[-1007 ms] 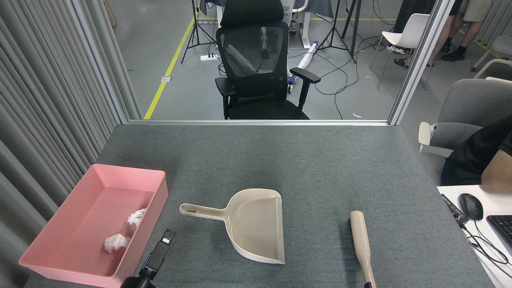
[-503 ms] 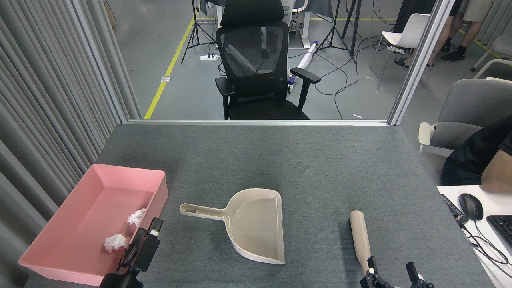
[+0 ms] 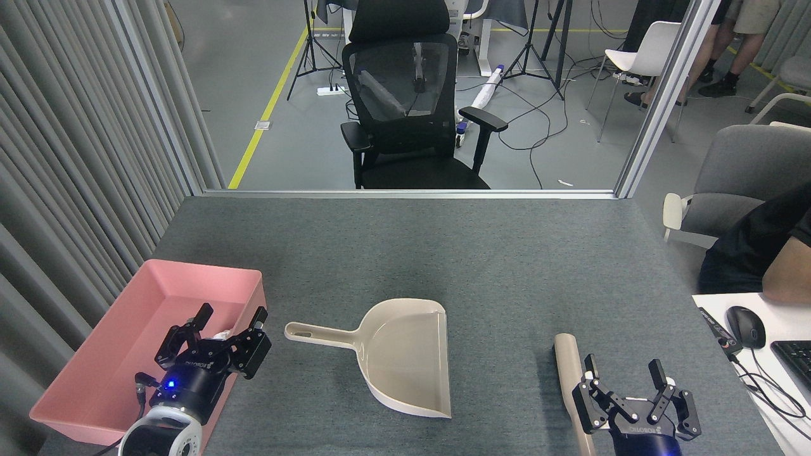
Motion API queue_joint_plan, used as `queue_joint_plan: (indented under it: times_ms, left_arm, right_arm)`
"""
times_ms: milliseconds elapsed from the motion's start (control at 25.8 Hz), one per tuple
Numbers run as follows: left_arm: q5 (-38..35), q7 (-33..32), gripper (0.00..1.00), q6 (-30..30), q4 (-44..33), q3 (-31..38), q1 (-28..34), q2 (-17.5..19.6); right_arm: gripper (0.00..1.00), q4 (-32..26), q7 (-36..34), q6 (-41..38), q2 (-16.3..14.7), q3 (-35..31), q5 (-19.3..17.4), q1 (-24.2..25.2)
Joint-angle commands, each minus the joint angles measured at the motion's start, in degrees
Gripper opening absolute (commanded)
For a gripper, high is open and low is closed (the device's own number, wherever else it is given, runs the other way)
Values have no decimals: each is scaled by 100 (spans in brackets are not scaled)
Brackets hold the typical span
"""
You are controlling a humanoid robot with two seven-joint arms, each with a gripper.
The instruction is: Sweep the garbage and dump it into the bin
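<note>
The left pincer (image 3: 230, 319) hangs with its fingers spread apart and nothing between them, over the near right part of the pink bin (image 3: 101, 373). The bin sits at the table's (image 3: 507, 266) left edge, its long axis running from near left to far right. Only a scrap of white garbage (image 3: 221, 335) shows inside it, just below that pincer and between its fingers; the rest is hidden behind the pincer's body.

Right of the left pincer lies the beige dustpan (image 3: 399, 358), flat on the table, handle pointing left toward the pincer and its wide open mouth facing right.

The right pincer (image 3: 624, 369) also stands apart and empty. The beige brush handle (image 3: 568, 367) lies just to its left, close beside the left finger, long axis running away from the robot, rounded end pointing to the far side.
</note>
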Motion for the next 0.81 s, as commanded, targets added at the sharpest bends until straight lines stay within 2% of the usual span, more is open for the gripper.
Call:
queue_joint_plan:
  times_ms: [0, 77, 194, 271, 426, 542, 697, 775]
  left_arm:
    - [-264, 127, 99, -33, 179, -53, -112, 113]
    - [-272, 109, 99, -183, 223, -149, -147, 131]
    - [-176, 91, 99, -1000, 215, -123, -253, 175]
    - [-97, 100, 99, -1281, 153, -26, -332, 184]
    - [387, 91, 99, -1334, 162, 290, -420, 333]
    - [404, 162, 99, -1141, 188, 738, -358, 474]
    - [360, 153, 99, -842, 109, 800, -77, 25]
    - [308, 153, 99, -763, -23, 739, 116, -54]
  right_arm:
    - [99, 22, 190, 40, 31, 16, 213, -319]
    - [99, 83, 199, 40, 49, 16, 213, -389]
    - [99, 197, 172, 23, 93, 7, 196, -530]
    - [99, 241, 163, 23, 93, 7, 178, -565]
    - [99, 329, 155, 32, 102, 7, -15, -573]
    - [99, 338, 155, 76, 154, 7, -15, -565]
    - [99, 338, 155, 76, 181, 7, -6, -565]
    - [99, 338, 155, 67, 181, 7, -15, -565]
